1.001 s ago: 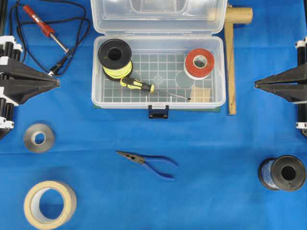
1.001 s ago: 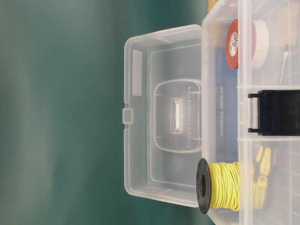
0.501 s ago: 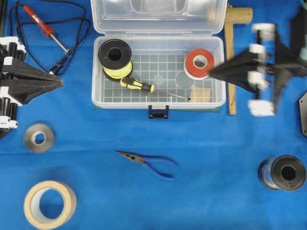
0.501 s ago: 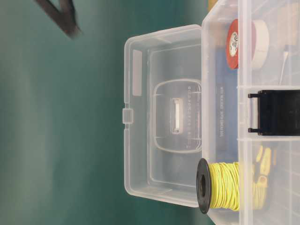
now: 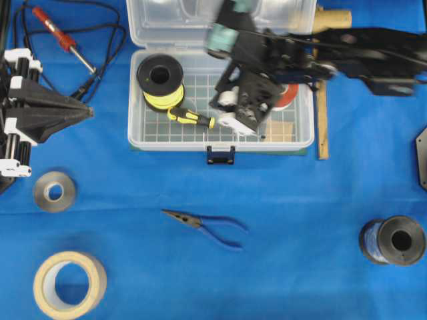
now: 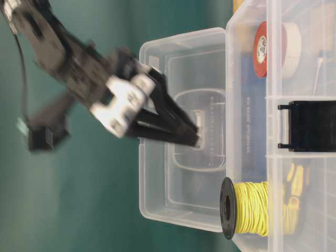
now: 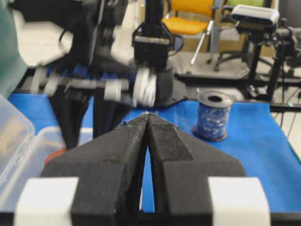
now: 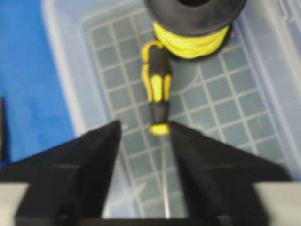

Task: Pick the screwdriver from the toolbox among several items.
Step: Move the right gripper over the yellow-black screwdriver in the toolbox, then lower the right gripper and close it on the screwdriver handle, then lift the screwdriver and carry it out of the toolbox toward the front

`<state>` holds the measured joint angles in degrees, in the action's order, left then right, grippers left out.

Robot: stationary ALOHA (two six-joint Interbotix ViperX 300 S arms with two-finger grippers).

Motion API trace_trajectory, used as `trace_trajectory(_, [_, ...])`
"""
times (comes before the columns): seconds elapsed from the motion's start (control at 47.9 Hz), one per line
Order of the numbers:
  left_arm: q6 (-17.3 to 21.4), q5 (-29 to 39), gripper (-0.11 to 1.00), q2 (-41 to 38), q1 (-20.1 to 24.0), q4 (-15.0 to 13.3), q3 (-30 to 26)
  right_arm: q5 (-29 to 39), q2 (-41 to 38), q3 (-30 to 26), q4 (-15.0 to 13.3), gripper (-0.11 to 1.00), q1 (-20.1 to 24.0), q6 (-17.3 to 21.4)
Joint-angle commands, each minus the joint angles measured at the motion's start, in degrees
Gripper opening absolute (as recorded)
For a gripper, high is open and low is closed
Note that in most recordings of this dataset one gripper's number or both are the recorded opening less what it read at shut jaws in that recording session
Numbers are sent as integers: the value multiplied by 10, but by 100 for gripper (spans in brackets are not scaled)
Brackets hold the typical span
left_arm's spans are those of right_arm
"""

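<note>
**Screwdriver under the open claw**

Screwdriver (image 5: 191,118) lies on the gridded floor of the toolbox (image 5: 137,127), its handle touching the yellow wire spool (image 5: 160,81). From overhead the right claw (image 5: 230,119) hides the shaft; the right wrist view shows it running between the spread fingers (image 8: 96,155), handle just beyond their tips. The left claw (image 7: 148,116) is closed, well apart at the left.

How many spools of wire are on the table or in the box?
2: a yellow spool inside the toolbox, and a blue spool at the cloth's lower right. The arm may hide more.
</note>
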<state>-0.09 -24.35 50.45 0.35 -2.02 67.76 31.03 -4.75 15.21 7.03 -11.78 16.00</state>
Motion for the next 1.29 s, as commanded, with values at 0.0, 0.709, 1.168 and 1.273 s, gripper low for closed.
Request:
trace_trajectory(0.0, [0,-13,0,-4,1,-1,-9,4,-33,-41,-1,62,-4,4])
trace_trajectory(0.709, [-1,-20,0,-10,18,-1,-7,25,-225,-146,-2,72,-4,41])
trace_trajectory(1.168, [-3,-18,0,-7,22,-1,-6,36,-151,-139,-13,36,-4,48])
trace_trajectory(1.273, [-3,-18,0,-6,24,-1,-6,63,-104,-139,-21,36,-4,51])
